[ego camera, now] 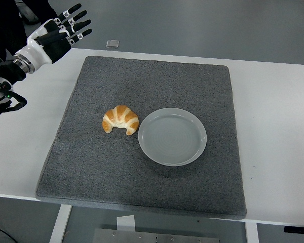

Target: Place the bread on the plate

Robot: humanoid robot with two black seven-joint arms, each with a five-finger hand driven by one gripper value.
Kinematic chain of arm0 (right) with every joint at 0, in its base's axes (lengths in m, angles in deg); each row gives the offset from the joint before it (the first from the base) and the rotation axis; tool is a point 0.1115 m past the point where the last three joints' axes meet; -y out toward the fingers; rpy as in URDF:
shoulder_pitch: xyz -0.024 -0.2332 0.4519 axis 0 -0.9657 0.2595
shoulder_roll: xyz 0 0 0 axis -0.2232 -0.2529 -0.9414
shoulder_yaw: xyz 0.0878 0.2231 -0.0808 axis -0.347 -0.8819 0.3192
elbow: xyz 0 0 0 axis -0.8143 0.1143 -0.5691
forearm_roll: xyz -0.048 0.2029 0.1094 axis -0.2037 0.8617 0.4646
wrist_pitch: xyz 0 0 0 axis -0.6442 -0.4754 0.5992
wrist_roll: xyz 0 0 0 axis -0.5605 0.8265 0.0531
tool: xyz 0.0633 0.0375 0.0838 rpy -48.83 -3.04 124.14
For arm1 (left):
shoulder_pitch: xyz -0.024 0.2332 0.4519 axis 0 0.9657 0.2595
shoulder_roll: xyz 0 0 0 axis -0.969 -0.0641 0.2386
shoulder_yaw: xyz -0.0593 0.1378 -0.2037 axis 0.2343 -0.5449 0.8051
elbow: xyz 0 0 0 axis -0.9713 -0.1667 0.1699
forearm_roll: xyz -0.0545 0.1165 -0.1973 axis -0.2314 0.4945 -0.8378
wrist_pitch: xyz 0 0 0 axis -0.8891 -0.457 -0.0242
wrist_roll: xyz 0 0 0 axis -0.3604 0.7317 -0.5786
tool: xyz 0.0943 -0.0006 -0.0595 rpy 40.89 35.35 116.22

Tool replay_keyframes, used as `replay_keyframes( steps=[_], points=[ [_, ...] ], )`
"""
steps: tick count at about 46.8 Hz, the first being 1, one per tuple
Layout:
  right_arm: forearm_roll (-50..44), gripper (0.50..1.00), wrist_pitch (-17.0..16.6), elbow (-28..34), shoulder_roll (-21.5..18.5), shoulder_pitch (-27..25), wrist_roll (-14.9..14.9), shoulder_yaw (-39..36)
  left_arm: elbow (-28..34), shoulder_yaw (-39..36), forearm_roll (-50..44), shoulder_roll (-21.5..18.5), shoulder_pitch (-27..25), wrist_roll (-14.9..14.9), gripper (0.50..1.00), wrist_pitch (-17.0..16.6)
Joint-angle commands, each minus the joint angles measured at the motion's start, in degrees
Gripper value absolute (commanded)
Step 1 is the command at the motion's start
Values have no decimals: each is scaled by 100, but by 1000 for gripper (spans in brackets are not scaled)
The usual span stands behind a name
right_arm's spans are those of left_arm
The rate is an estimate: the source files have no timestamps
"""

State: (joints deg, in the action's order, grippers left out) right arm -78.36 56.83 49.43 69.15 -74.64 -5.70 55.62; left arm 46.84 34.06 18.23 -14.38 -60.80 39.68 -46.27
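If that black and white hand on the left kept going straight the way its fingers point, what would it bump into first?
Probably nothing: the left hand, fingers spread, points up and right, past the table's far edge toward bare floor. The croissant and plate lie well off that line, though depth is hard to judge.

Floor (202, 25): grey, smooth, beyond the bench's far edge.
Bench (273, 126): white top, white legs below.
Mat (91, 167): dark grey, covers the bench's middle.
Light: even, soft.

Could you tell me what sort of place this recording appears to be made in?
Probably a robotics lab test bench: a white table bearing a grey mat, a croissant beside an empty plate, plain grey floor behind.
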Motion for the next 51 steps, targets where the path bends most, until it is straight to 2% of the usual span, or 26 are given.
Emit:
replay_keyframes(
  steps=[1, 51],
  points=[
    [0, 952, 0, 0, 0, 0, 0, 0, -1, 0, -29, 1, 9, 0, 994, -1],
    [0, 952, 0, 0, 0, 0, 0, 0, -45, 0, -37, 36, -9, 0, 992, 43]
  ],
)
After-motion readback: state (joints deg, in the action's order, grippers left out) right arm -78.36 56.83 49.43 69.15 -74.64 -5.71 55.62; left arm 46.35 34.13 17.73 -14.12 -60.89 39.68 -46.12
